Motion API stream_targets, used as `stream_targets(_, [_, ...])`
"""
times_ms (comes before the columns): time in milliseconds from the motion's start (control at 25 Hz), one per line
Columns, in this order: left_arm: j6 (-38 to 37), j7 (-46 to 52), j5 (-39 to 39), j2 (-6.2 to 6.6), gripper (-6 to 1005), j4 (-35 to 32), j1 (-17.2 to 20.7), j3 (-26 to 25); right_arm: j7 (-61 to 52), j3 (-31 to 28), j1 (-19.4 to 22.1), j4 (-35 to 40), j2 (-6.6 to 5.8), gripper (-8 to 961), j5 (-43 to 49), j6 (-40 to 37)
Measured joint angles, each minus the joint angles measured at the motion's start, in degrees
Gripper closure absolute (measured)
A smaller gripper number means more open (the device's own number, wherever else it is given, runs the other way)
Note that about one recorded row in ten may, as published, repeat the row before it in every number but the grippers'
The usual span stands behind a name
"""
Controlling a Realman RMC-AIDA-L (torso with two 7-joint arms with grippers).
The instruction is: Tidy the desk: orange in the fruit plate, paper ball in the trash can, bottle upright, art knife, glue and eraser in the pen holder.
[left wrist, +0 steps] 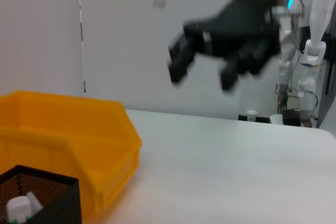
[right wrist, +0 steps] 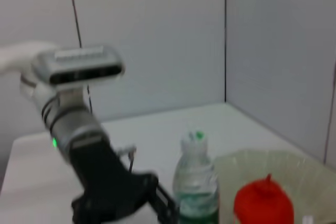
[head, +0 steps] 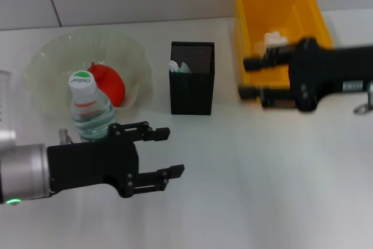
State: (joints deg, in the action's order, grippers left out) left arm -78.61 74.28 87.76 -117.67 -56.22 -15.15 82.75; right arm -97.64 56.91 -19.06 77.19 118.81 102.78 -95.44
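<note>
The orange (head: pixel 109 83) lies in the fruit plate (head: pixel 52 62) at the back left. Just in front of the plate the bottle (head: pixel 90 109) stands upright, cap up. My left gripper (head: pixel 172 153) hangs open and empty to the bottle's right, clear of it. The pen holder (head: pixel 192 86) stands mid-table with white items (head: pixel 179 66) poking up inside; art knife, glue and eraser cannot be told apart there. The paper ball (head: pixel 274 40) rests inside the trash can (head: pixel 280 10). My right gripper (head: pixel 252 77) is open and empty over the can's front wall.
In the left wrist view the trash can (left wrist: pixel 68 129) and pen holder (left wrist: pixel 37 198) sit close together. In the right wrist view the bottle (right wrist: pixel 197 187) stands beside the orange (right wrist: pixel 262 203). White tabletop stretches along the front and right.
</note>
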Motion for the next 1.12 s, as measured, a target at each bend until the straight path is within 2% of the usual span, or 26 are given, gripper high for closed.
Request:
stream_targets(120, [-3.5, 0.6, 1.6, 0.13, 301, -0.3, 0.6, -4.9, 1.3, 0.6, 0.6, -0.2, 0.33, 414, 1.9, -0.6])
stream_targets(200, [-4.2, 0.7, 2.1, 0.11, 301, -0.3, 0.7, -6.2, 2.1, 0.9, 0.8, -0.7, 0.35, 410, 1.9, -0.9])
stream_targets(400, [-7.0, 1.4, 3.7, -0.21, 291, -0.8, 0.7, -9.8, 4.7, 1.2, 1.2, -1.3, 0.56, 230, 1.6, -0.7])
stream_targets(640, [-7.5, 3.8, 6.5, -0.01, 275, -2.6, 0.7, -10.0, 5.7, 2.8, 1.2, -2.2, 0.57, 183, 1.6, -0.7])
stream_targets(880, [-8.1, 3.8, 10.0, -0.36, 194, -4.1, 0.6, -10.5, 6.3, 4.7, 1.1, -4.2, 0.54, 183, 2.0, -0.5])
stream_targets(1120, [-8.3, 3.9, 10.8, -0.43, 195, -5.6, 0.6, -10.2, 6.3, 6.9, 1.2, -5.5, 0.55, 183, 4.8, 0.8])
